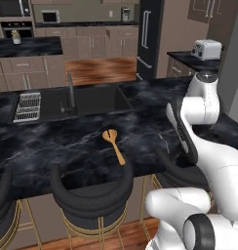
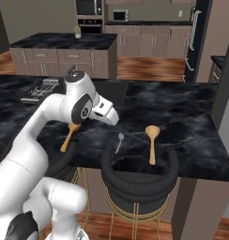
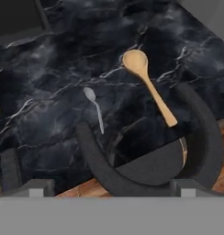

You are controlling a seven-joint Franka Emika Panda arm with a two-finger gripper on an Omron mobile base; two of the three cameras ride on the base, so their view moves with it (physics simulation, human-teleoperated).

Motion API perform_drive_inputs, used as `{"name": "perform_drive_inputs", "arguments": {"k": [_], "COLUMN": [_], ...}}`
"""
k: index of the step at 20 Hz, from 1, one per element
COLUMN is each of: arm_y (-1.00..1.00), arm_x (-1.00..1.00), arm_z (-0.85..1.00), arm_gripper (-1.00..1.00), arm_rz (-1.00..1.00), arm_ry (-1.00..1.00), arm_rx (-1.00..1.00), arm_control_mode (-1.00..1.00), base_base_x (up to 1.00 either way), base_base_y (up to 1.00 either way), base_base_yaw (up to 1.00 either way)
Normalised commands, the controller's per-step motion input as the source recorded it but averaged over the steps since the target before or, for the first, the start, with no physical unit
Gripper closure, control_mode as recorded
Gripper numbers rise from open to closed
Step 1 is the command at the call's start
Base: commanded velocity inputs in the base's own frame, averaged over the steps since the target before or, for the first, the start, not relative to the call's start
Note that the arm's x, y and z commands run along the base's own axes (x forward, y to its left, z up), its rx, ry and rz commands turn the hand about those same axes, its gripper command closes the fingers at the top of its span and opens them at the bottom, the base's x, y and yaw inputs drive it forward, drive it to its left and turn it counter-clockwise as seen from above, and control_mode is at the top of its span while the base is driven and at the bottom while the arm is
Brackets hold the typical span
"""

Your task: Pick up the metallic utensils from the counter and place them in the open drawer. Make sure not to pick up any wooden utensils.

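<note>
I'm looking down the hand view at the counter (image 3: 49, 59), and there's my target: the silver spoon (image 3: 95, 108), lying flat on the black marble between the two wooden spoons. One wooden spoon (image 3: 148, 86) lies just to one side of it, apart, not touching. The notched one (image 2: 69, 134) sits on the other side, partly behind my arm in the right base view. Neither of those is mine to take.

The gripper (image 3: 111, 186) hangs above the counter edge with its jaws spread wide, holding nothing. A stool back (image 3: 146, 170) curves right under the hand.

My read: that spoon is light, stiff, thin and slick, and it lies flush on a hard top, so it may skate or pivot when pinched. I'd take it across the handle near the middle, fingers straddling the narrow width, coming straight down. I can't spot the knife or the drawer from here.
</note>
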Motion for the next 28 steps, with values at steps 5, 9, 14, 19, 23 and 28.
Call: {"name": "perform_drive_inputs", "arguments": {"k": [5, 9, 14, 19, 23, 28], "arm_y": [0.0, 0.0, 0.0, -0.05, -0.09, -0.13], "arm_x": [0.19, 0.21, 0.33, 0.45, 0.62, 0.52], "arm_z": [-0.53, -0.58, -0.61, -0.62, -0.65, -0.51], "arm_gripper": [-1.0, -1.0, -1.0, -1.0, -1.0, -1.0], "arm_rz": [0.18, 0.17, 0.18, 0.17, 0.14, 0.1], "arm_ry": [0.25, 0.06, 0.0, 0.0, 0.03, 0.04], "arm_rx": [0.0, 0.0, 0.0, 0.0, 0.0, 0.0], "arm_control_mode": [-1.0, -1.0, -1.0, -1.0, -1.0, -1.0], "base_base_x": [0.0, 0.0, 0.0, 0.0, 0.0, 0.0], "base_base_y": [0.0, 0.0, 0.0, 0.0, 0.0, 0.0], "base_base_yaw": [0.0, 0.0, 0.0, 0.0, 0.0, 0.0]}}
